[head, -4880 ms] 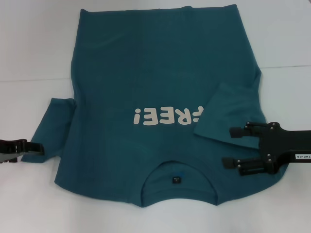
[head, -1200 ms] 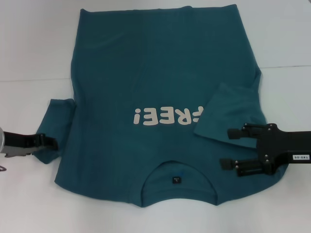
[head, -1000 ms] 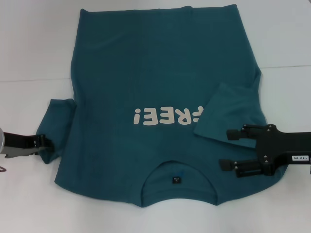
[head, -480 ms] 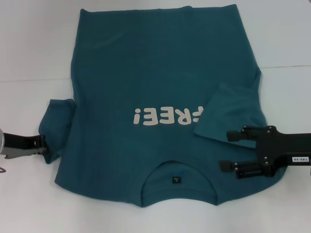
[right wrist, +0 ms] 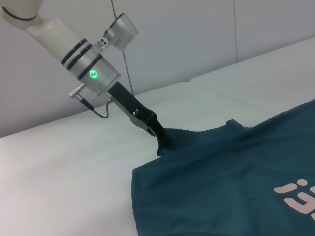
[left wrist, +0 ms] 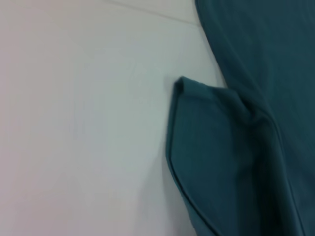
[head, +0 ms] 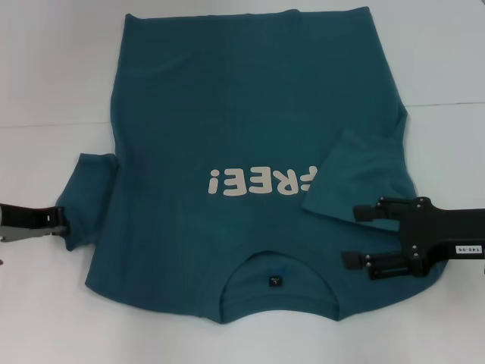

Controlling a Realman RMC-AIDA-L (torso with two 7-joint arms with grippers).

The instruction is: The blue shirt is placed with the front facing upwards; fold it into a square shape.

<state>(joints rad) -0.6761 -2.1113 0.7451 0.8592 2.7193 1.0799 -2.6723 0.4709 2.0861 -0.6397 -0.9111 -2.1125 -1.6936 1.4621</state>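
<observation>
A dark teal-blue shirt (head: 250, 152) lies flat and face up on a white table (head: 45, 68), filling most of the space before the robot. Its neckline with a small dark neck label (head: 274, 281) is the edge nearest the robot, so the white "FREE!" lettering (head: 260, 182) reads upside down from the head camera.

Everything here is placed relative to that lettering. Just to its right, the shirt's sleeve (head: 364, 178) is folded inward onto the chest, its edge covering the first letter. Beyond and nearer than that fold, the right gripper (head: 355, 236) hovers over the shoulder area with its two black fingers spread wide, holding nothing (one finger sits over the folded sleeve's lower edge, the other closer to the collar).

Far to the left of the lettering, the other sleeve (head: 85, 199) sticks out onto the table, slightly bunched. The left gripper (head: 62, 221) is at that sleeve's outer edge, its narrow black fingers closed together on the cloth; the right wrist camera shows the tip (right wrist: 162, 138) pinching the fabric. The left wrist camera shows only the sleeve (left wrist: 216, 152), part of the shirt's body and the table.
</observation>
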